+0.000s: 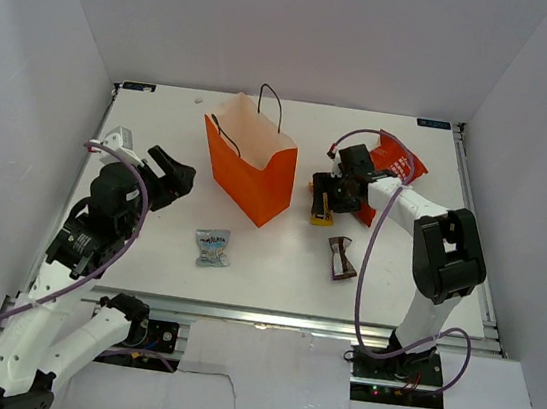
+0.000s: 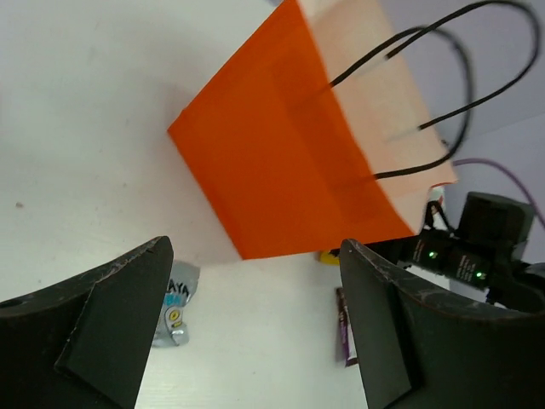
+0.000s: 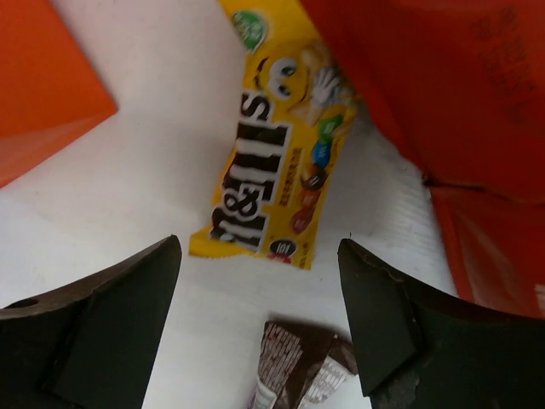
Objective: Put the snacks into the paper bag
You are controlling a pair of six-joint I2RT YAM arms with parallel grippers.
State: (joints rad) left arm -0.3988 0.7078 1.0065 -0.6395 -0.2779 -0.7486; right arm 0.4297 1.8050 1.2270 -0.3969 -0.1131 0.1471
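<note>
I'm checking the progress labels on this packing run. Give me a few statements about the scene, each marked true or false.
1. The orange paper bag stands upright on the table. True.
2. The yellow M&M's packet is inside the paper bag. False: it lies flat on the table, between the open fingers of the right tool.
3. The left tool grips the pale-blue packet. False: the tool is open and empty, and the packet lies on the table.
4. The red chip bag lies outside the paper bag, on the right arm's side. True.
5. The brown-white wrapper lies on the table. True.
</note>
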